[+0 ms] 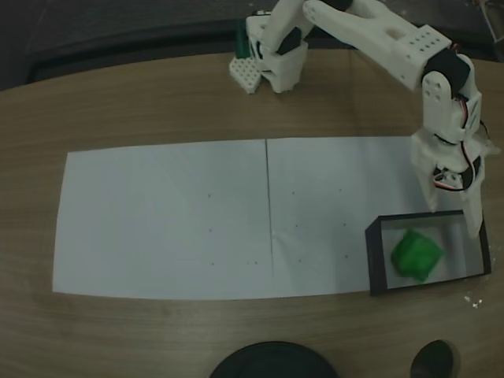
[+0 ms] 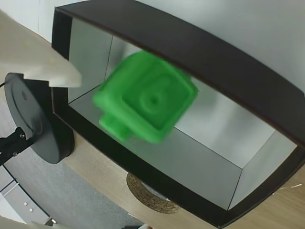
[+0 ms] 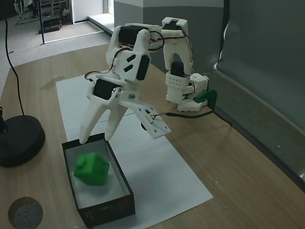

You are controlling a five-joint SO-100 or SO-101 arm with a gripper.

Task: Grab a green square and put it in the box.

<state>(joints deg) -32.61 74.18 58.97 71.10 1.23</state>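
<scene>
In a fixed view, the green square (image 3: 91,168) is seen inside the box (image 3: 123,183), toward its far end, so the placing is judged done (only the arm's retreat seems left). Above the box's far rim, the gripper (image 3: 96,140) is held with fingers apart, clamped on nothing. The block lies tilted, its stud turned sideways rather than up; no long axis can be told.

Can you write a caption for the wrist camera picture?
Green square sits tilted inside the black-walled box, a white finger nearby.
</scene>
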